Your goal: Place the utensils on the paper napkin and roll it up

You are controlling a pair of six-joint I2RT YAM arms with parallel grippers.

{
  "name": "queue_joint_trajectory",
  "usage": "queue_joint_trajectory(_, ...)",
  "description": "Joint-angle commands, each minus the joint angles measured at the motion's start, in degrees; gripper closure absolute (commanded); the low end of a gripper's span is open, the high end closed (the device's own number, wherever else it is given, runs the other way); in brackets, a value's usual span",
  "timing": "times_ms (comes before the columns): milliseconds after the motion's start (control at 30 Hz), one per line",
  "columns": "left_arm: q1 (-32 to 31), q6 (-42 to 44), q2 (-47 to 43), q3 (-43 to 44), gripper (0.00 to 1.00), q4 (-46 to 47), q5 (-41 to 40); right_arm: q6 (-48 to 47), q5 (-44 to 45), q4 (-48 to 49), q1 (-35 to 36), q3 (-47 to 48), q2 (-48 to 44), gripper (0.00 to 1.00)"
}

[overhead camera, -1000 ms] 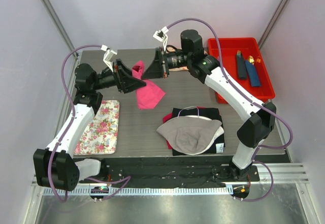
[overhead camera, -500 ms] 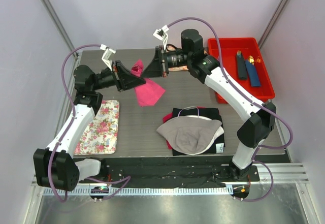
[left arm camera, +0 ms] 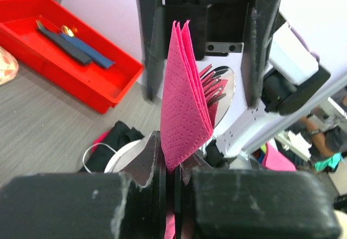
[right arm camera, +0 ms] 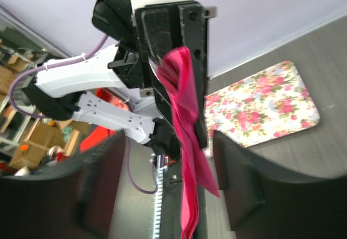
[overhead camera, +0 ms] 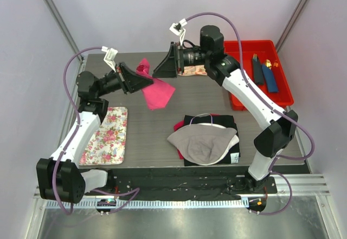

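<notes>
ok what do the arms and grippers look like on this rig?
Both alike: left arm and right arm have white link shells with black joints and bases. Left gripper and right gripper are black and wedge-shaped. A purple cable loops along each, through a white clip at the wrist.

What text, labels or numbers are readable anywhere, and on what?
None legible.
Black cloth: a small white mark at its near right corner, too small to read.
Napkin, red tray, floral mat: no text visible.
</notes>
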Motion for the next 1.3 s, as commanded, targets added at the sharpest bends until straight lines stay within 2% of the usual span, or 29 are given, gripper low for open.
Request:
queue_joint_trajectory(0,1.8,-7.8,1.2,0.6,1.00,10.6,-2.3,1.1,-0.3,2.1,-4.2,-0.8,-4.5,0.20)
queue_joint_trajectory(100,2.3,-9.2,1.7,0.9,1.00,12.1,-3.3,-1.2,0.0,0.2,-6.0,-5.0,-6.8,0.16)
queue_joint_trajectory(267,2.5,-11.9,2.3,1.1,1.00,14.4,-5.1,-5.1,-0.5,-3.2,-6.6,-9.1,-9.7,0.17)
queue_joint_trajectory(400,2.5,-13.8,2.4,1.5,1.00,15.9,-5.6,-5.8,-0.3,-3.3,-6.5,-11.1,-10.4,0.25)
queue_joint_trajectory(500,2.5,-14.1,1.9,1.4,1.00,16.1,-6.0,-6.1,-0.6,-3.4,-6.2,-11.7,-10.3,0.34)
queue_joint_trajectory(533,2.5,-14.1,1.8,1.4,1.00,15.9,-6.0,-6.1,-0.8,-3.4,-6.1,-11.6,-10.2,0.41)
queue_joint_trajectory(633,2.5,-14.1,1.5,1.3,1.00,15.4,-6.0,-6.1,-1.1,-3.3,-5.8,-11.2,-10.3,0.43)
queue_joint_trajectory(667,2.5,-14.1,1.4,1.3,1.00,15.3,-6.0,-6.3,-1.1,-3.4,-5.8,-11.2,-10.4,0.51)
queue_joint_trajectory(733,2.5,-14.5,1.2,1.6,1.00,15.2,-5.9,-6.7,-0.9,-3.4,-5.7,-11.3,-10.4,0.59)
queue_joint_trajectory(767,2.4,-14.8,1.1,1.7,1.00,15.2,-5.9,-6.9,-0.6,-3.4,-5.7,-11.3,-10.3,0.75)
queue_joint_trajectory(800,2.4,-15.0,1.0,1.7,1.00,15.2,-5.9,-7.1,-0.3,-3.4,-5.7,-11.4,-10.2,0.86)
queue_joint_trajectory(833,2.3,-15.2,0.6,1.8,1.00,15.2,-5.9,-7.7,0.1,-3.4,-5.7,-11.5,-10.1,0.96)
queue_joint_trajectory(867,2.3,-15.5,0.4,1.9,1.00,15.2,-5.9,-8.0,0.7,-3.4,-5.7,-11.6,-10.0,0.99)
queue_joint_trajectory(1267,-2.0,-16.3,-2.1,7.0,1.00,10.6,-5.8,-11.4,3.4,-3.4,-2.6,-10.3,-5.4,0.99)
